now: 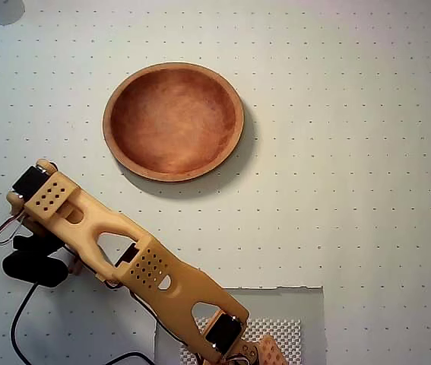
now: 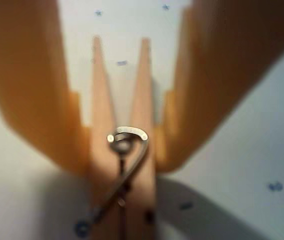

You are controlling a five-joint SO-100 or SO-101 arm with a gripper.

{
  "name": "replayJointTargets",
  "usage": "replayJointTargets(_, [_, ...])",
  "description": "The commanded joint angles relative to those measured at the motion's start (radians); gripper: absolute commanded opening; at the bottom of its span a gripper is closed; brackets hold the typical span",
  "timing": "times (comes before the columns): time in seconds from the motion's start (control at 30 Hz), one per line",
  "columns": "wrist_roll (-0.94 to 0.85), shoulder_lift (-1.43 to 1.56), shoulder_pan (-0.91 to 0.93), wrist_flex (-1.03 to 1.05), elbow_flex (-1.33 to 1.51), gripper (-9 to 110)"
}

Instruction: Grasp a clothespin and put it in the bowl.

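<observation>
In the wrist view a light-wood clothespin (image 2: 137,100) with a metal coil sits upright between my two orange fingers (image 2: 36,90). Both fingers press against its sides near the coil, so my gripper (image 2: 123,167) is shut on it. Its two prongs point up the frame over the white dotted surface. In the overhead view the gripper (image 1: 249,356) is at the left, mostly hidden under the arm, and the clothespin is hidden there. The wooden bowl (image 1: 121,91), reddish-brown inside with a tan rim and nothing in it, stands up the table from the gripper.
The white dotted table (image 1: 367,190) stretches around the bowl. A grey mat with a mesh patch (image 1: 287,328) lies under the arm's base at the bottom. The arm's gripper end and black cables (image 1: 29,262) occupy the lower left.
</observation>
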Motion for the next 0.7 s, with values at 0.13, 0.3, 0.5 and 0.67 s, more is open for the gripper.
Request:
replayJointTargets(0.13, [0.003, -0.041, -0.003, 0.031, 0.020, -2])
replayJointTargets(0.3, [-0.006, 0.058, -0.002, 0.034, 0.020, -2])
replayJointTargets(0.5, [-0.008, 0.264, -0.002, 0.034, 0.020, -2])
replayJointTargets(0.67, [-0.006, 0.459, -0.002, 0.032, 0.014, -2])
